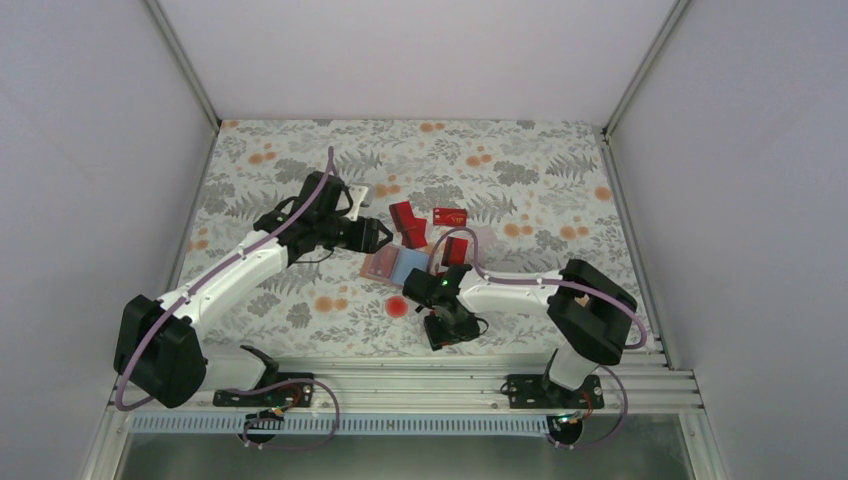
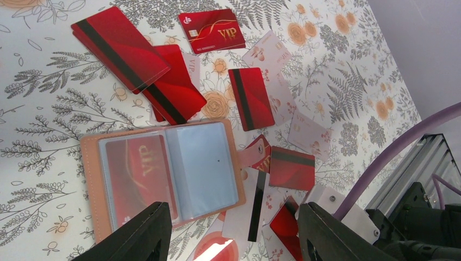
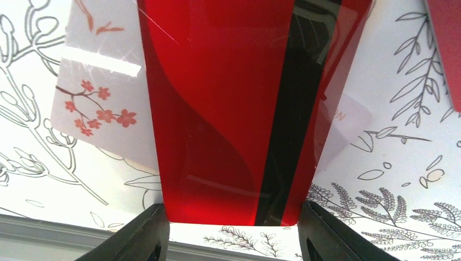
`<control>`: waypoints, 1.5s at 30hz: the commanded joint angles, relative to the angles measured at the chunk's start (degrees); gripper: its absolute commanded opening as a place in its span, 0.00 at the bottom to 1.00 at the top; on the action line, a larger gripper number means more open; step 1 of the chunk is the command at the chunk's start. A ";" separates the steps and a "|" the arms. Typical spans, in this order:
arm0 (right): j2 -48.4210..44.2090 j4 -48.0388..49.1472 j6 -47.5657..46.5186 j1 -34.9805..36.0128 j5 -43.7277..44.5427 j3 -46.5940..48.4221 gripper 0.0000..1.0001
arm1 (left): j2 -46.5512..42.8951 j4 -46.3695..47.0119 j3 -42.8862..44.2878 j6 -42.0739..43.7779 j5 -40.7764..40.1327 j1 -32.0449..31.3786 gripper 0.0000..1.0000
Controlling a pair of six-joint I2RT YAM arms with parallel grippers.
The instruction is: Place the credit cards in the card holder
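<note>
Right gripper [image 3: 231, 220]: closed onto 1 glossy red striped card [image 3: 217, 109], both fingers [image 3: 149, 236] set against its long edges, near end seated between the tips, far end reaching away over the cloth. Behind that card, off the finger at the view's left, 1 pale blossom card [image 3: 103, 103] with pink sprigs; off the other finger, the corner of 1 more pale card [image 3: 342, 122]; contact with the held card cannot be told. Left gripper [image 2: 234, 231]: fingers apart, nothing between them, hanging above the spread of credit cards [image 2: 250, 98]. Straight ahead of the gap between the tips, 1 white card with a black stripe [image 2: 251, 209], with a round red spot [image 2: 217, 250] at its near end. Just ahead of the right finger, 2 red cards [image 2: 292, 167], the nearer partly cut off by that finger. Just ahead of the left finger, the card holder [image 2: 89, 179]: open, flat on the floral tablecloth [image 2: 38, 109], tan border, 2 clear pale-blue sleeves, 1 red VIP card [image 2: 138, 174] inside the sleeve on the left-finger side. Tan strap with stud [image 2: 255, 155] off the holder's edge toward the right finger, overlapping a red card. Beyond the holder, 3 red black-striped cards [image 2: 117, 46] lying stripe up, 2 of them overlapping. Farthest out, 1 face-up VIP card with gold lettering [image 2: 212, 30], and 2 pale floral cards [image 2: 272, 54] beside and beyond the right-hand striped one.
</note>
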 commanded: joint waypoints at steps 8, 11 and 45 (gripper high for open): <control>2.68 0.15 1.56 1.78 3.83 -2.08 0.53 | -0.60 0.60 -0.34 1.14 0.75 -0.17 0.59; 1.80 -1.56 1.44 1.79 4.45 -0.83 0.53 | -0.58 0.86 -0.22 0.97 0.92 -0.12 0.59; -4.38 -16.01 2.36 0.66 12.64 27.79 0.53 | -1.28 -1.08 10.43 -13.92 12.73 3.33 0.60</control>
